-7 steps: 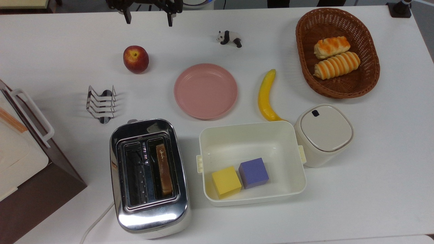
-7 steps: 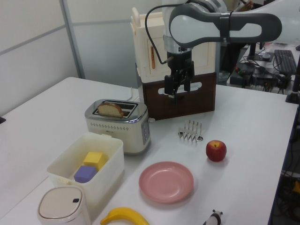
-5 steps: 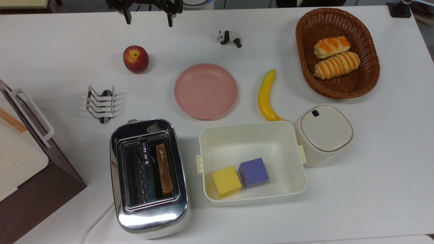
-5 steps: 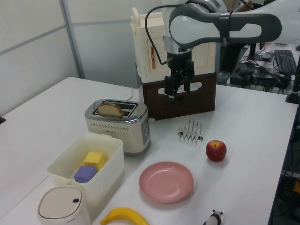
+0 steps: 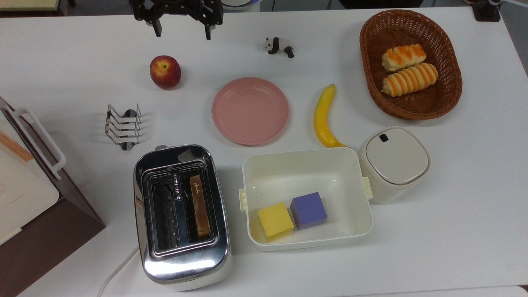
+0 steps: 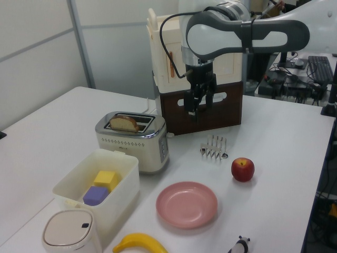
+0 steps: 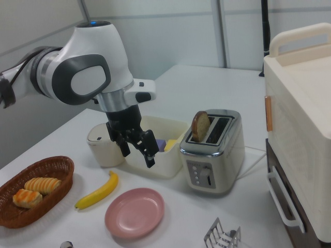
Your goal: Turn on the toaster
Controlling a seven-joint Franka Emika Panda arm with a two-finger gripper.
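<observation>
Plainly, no brand, label or writing can be read on anything here. The chrome toaster point(image 5: 181, 216) stands at the near left of the tabletop point(image 5: 453, 206) in the top view, just left of a cream bin point(image 5: 305, 165) holding a yellow cube point(image 5: 275, 220) and a purple cube point(image 5: 308, 210). One slice of toast point(image 5: 200, 206) sits raised in the top view's right slot. In the right view the toaster's end panel shows small buttons and a lever point(image 7: 208, 179).

The gripper point(image 5: 181, 31) hangs above the far edge, its fingers point(image 5: 157, 28) wide apart and holding nothing, well apart from the toaster. Compared with half a second ago, it has come slightly lower and nearer in the top view; in the left view the wrist has shifted a little toward the left view's left. The red apple point(image 5: 165, 72), toast rack point(image 5: 123, 126) and pink plate point(image 5: 250, 110) are unmoved.
</observation>
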